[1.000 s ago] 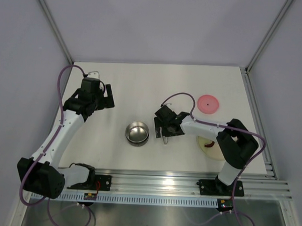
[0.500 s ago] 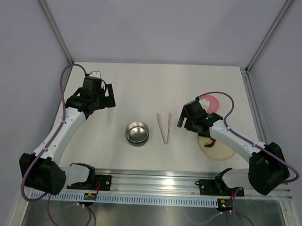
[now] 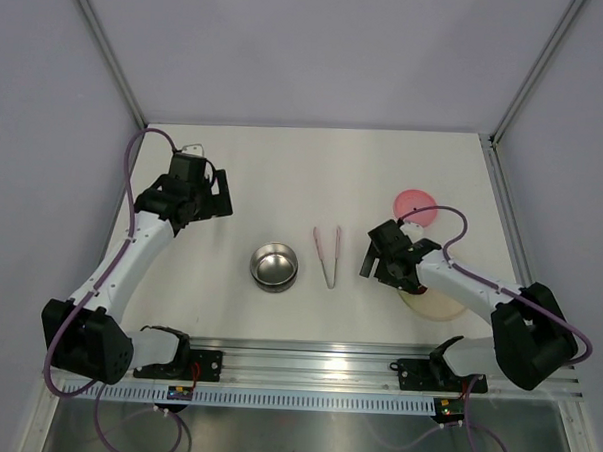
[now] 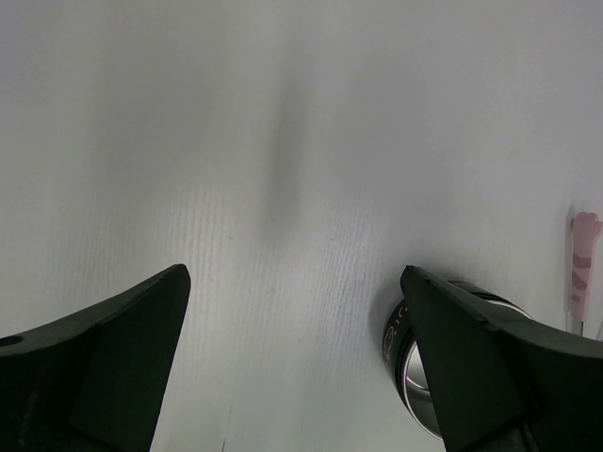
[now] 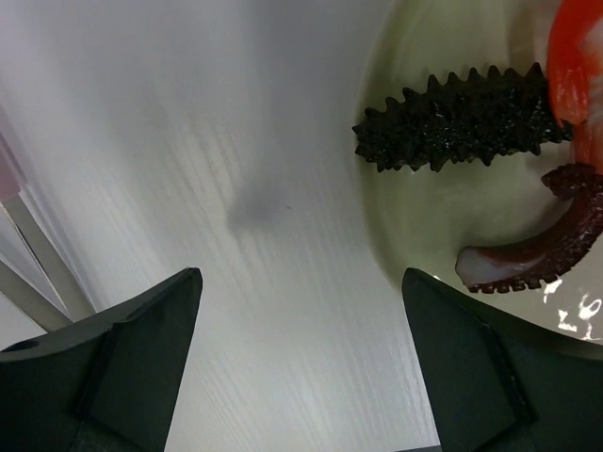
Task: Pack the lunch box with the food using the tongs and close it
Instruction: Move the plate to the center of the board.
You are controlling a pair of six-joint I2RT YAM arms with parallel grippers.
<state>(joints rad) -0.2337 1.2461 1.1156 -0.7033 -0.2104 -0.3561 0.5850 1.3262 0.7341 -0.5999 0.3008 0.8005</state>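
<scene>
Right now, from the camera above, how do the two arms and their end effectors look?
Both arms are alike: slim white tubes between bulky black joints and black bases. The left arm and the right arm each carry a purple cable looping loosely alongside. The left end effector and right end effector are black, with two wide wedge-shaped fingers.

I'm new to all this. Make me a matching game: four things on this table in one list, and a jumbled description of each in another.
1 steel bowl
2 lid
3 tongs
4 cream plate

A holds the food
B thin, pale pink, lying flat
C shiny, empty, mid-table
D round, pink, far right

Pairs: 1-C, 2-D, 3-B, 4-A
</scene>
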